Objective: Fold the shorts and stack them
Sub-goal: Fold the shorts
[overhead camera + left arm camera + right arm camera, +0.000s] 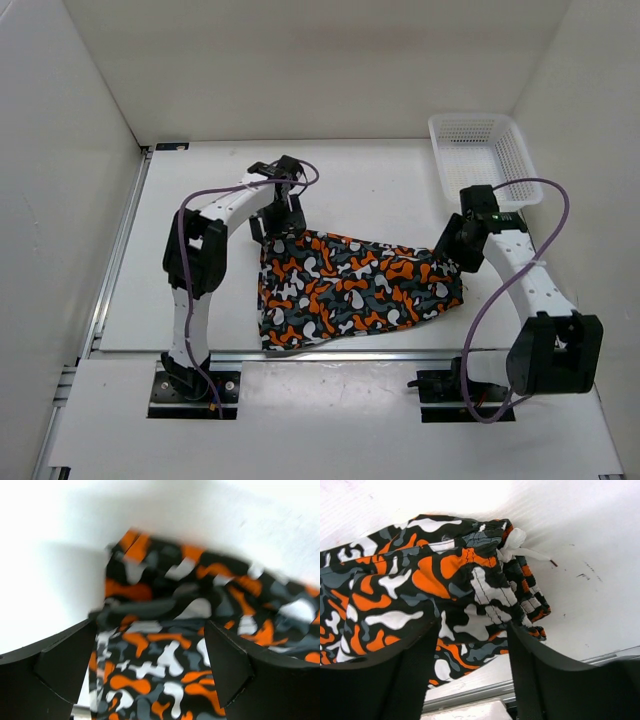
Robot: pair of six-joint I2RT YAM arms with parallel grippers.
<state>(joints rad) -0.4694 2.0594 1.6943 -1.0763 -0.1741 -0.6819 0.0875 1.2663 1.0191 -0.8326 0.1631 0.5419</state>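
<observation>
The shorts [350, 288], printed in orange, white, grey and black blotches, lie spread on the white table between the arms, reaching to the near edge. My left gripper [278, 222] is open just above their far left corner; its wrist view shows the fabric [165, 650] between the two black fingers [227, 657]. My right gripper [452, 252] is open above the right end, the waistband with a white drawstring [516, 542]. Its fingers [540, 680] straddle the bunched fabric [465, 595] without closing on it.
A white plastic mesh basket [482, 150] stands at the back right of the table. A metal rail [330, 355] runs along the table's near edge, under the shorts' lower hem. White walls enclose the left, back and right sides.
</observation>
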